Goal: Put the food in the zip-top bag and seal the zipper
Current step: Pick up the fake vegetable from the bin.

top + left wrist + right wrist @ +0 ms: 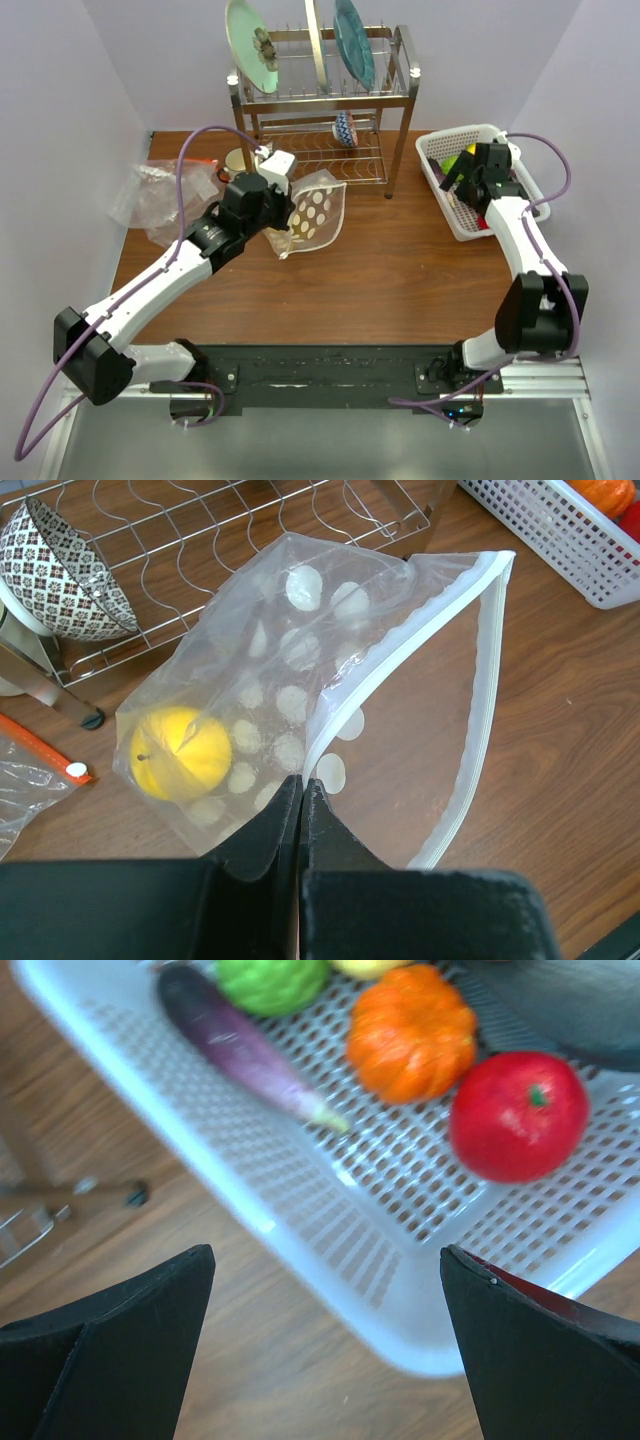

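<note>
Far left of the wooden surface (400, 290): crumpled plain clear plastic (158, 195), lying near the wall. In the left wrist view, a second clear bag with an orange slider (35, 765) lies flat at the frame's left edge.

Left claw (301, 790): fingers pressed together, pinching the mouth edge of the zip-top bag (290, 680). The bag is lifted at that corner and the rest sags toward the surface in front of the dish rack (320, 110). The mouth gapes open. The zipper (400, 655) runs as a pale strip from the pinch up to the far corner and back down the other lip, unsealed. One yellow round fruit (180, 752) sits inside, at the bottom of the bag.

Centre rear: the rack holds upright plates on top and a patterned bowl (55, 575) on its lower wire shelf.

Right: a white basket (455, 215) stands on the surface. Right claw (325, 1260): jaws spread wide, holding nothing, hovering above the basket's near rim. In the basket are a purple eggplant (240, 1050), a green piece (270, 980), an orange pumpkin (412, 1032) and a red round fruit (518, 1115), close together.
</note>
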Robot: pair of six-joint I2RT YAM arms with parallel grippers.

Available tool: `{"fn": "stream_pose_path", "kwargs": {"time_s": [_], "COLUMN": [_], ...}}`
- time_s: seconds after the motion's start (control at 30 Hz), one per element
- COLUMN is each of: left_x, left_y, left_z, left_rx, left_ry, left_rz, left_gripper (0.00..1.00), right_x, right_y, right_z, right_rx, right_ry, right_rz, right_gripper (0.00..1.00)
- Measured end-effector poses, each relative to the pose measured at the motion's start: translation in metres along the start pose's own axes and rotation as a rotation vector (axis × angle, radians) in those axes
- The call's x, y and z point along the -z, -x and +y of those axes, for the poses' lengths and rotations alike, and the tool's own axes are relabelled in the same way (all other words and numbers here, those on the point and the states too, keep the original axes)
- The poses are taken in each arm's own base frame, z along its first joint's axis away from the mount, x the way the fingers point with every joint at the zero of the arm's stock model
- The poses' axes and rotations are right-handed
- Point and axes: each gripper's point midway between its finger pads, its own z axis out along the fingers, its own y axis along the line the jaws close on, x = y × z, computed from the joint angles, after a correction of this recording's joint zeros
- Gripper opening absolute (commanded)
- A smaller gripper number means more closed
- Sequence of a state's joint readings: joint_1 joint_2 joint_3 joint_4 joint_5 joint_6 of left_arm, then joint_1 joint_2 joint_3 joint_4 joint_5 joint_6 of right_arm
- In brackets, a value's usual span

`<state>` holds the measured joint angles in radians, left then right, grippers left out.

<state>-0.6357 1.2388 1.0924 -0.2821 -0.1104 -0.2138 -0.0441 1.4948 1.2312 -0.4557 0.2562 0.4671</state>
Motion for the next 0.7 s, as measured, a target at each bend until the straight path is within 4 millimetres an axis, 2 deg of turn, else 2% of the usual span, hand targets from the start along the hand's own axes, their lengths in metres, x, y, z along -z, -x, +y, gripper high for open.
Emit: {"fn": "stream_pose_path", "kwargs": {"time_s": [0.17, 0.53, 0.7], "left_x": [-0.001, -0.001, -0.002], "left_y": [-0.001, -0.001, 0.001], "left_z": [-0.001, -0.001, -0.001], "left_rx": [0.001, 0.003, 0.003], "left_ry": [-0.004, -0.007, -0.008], "left_rz": [-0.004, -0.007, -0.014], "left_gripper": [0.0, 0.0, 0.0], "right_x": [-0.039, -0.11, -0.128], "right_y": [0.005, 0.027, 0.018], "right_z": [-0.018, -0.016, -0.021], "right_rx": [0.02, 0.113, 0.135], "right_ry": [-0.107, -0.228, -0.264], "right_rz": [0.01, 0.022, 0.051], "right_gripper": [0.99, 0.99, 0.99]}}
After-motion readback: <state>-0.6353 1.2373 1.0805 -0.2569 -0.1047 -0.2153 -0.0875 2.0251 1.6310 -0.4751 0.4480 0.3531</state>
